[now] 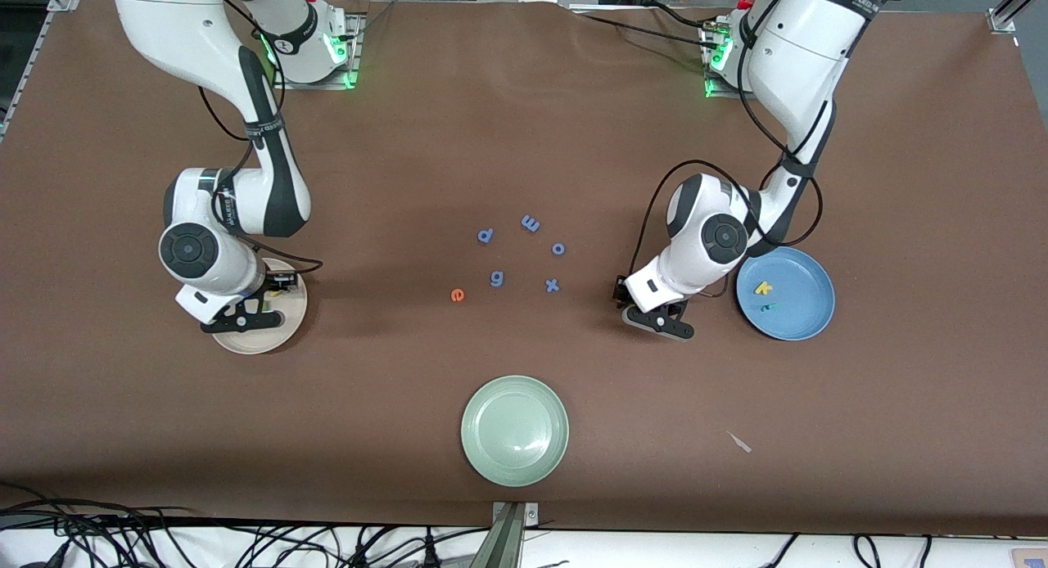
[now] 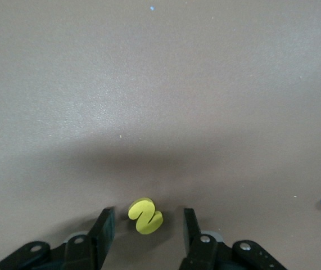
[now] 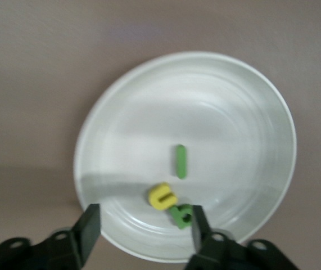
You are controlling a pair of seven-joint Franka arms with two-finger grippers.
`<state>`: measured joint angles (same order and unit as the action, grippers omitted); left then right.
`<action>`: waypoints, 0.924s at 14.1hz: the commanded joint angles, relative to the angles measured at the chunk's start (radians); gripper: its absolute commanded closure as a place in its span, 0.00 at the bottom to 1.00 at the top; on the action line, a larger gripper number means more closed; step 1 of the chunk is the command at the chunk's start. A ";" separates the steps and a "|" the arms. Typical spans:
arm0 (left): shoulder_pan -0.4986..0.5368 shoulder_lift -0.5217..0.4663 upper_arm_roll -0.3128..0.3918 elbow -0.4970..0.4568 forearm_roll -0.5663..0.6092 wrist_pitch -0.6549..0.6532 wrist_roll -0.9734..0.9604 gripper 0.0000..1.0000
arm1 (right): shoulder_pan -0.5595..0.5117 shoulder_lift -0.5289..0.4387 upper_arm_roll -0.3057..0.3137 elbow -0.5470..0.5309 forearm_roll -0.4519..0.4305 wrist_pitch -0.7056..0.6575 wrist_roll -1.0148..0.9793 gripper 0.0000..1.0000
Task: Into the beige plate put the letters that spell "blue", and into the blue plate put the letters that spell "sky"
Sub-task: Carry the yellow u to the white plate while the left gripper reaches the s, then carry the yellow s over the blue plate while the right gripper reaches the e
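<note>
In the left wrist view a yellow s (image 2: pixel 145 215) lies flat on the brown table between the open fingers of my left gripper (image 2: pixel 147 228), touching neither. That gripper (image 1: pixel 659 321) is down at the table beside the blue plate (image 1: pixel 798 326), which holds a yellow k (image 1: pixel 763 288) and a teal y (image 1: pixel 768 308). My right gripper (image 3: pixel 143 228) hangs open and empty over the beige plate (image 3: pixel 149 112). In that plate lie a green l (image 3: pixel 181 161), a yellow u (image 3: pixel 162 196) and a green b (image 3: pixel 181 216). An orange e (image 1: pixel 458 295) lies mid-table.
Periwinkle letters p (image 1: pixel 485 236), m (image 1: pixel 530 223), o (image 1: pixel 558 249), g (image 1: pixel 497 278) and x (image 1: pixel 553 286) are scattered around the table's middle, close to the e. A pale green plate (image 1: pixel 514 430) sits nearer the front camera. A small white scrap (image 1: pixel 739 442) lies beside it.
</note>
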<state>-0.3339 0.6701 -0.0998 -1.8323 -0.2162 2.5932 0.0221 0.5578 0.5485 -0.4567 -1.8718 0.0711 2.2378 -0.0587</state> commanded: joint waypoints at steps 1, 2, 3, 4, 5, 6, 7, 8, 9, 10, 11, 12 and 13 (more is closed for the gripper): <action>-0.022 0.020 0.009 0.028 -0.025 0.005 0.002 0.49 | 0.011 0.013 0.039 0.048 0.070 -0.018 0.022 0.00; -0.022 0.025 0.009 0.028 -0.025 0.011 0.004 0.52 | 0.013 0.013 0.061 0.059 0.105 -0.018 0.060 0.00; -0.024 0.026 0.009 0.028 -0.020 0.019 0.004 0.56 | 0.020 0.014 0.093 0.066 0.111 -0.018 0.106 0.00; -0.024 0.029 0.009 0.028 -0.019 0.019 0.007 0.61 | 0.025 0.016 0.119 0.080 0.111 -0.018 0.156 0.00; -0.024 0.029 0.009 0.027 -0.017 0.019 0.010 0.69 | 0.028 0.027 0.153 0.101 0.111 -0.020 0.207 0.00; -0.024 0.029 0.009 0.025 -0.017 0.019 0.012 0.73 | 0.036 0.030 0.180 0.112 0.111 -0.020 0.235 0.00; -0.024 0.029 0.009 0.024 -0.017 0.019 0.012 0.80 | 0.045 0.036 0.199 0.121 0.113 -0.018 0.249 0.00; -0.024 0.029 0.009 0.022 -0.015 0.019 0.016 0.85 | 0.054 0.044 0.216 0.135 0.111 -0.017 0.275 0.00; -0.022 0.028 0.009 0.022 -0.011 0.019 0.016 0.88 | 0.062 0.054 0.229 0.149 0.115 -0.017 0.305 0.00; -0.021 0.023 0.009 0.022 0.006 0.018 0.016 0.90 | 0.069 0.065 0.240 0.157 0.115 -0.012 0.331 0.00; -0.010 0.000 0.009 0.016 0.026 0.012 0.015 0.90 | 0.079 0.073 0.256 0.160 0.113 -0.006 0.355 0.00; 0.010 -0.039 0.009 0.001 0.052 -0.008 0.013 0.90 | 0.088 0.088 0.266 0.161 0.115 0.008 0.378 0.00; 0.047 -0.088 0.009 -0.025 0.081 -0.059 0.019 0.90 | 0.102 0.099 0.273 0.163 0.115 0.037 0.402 0.00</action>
<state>-0.3350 0.6666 -0.0930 -1.8223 -0.1871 2.5982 0.0261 0.6424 0.6050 -0.1938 -1.7431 0.1663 2.2465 0.3033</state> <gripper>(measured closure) 0.775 0.000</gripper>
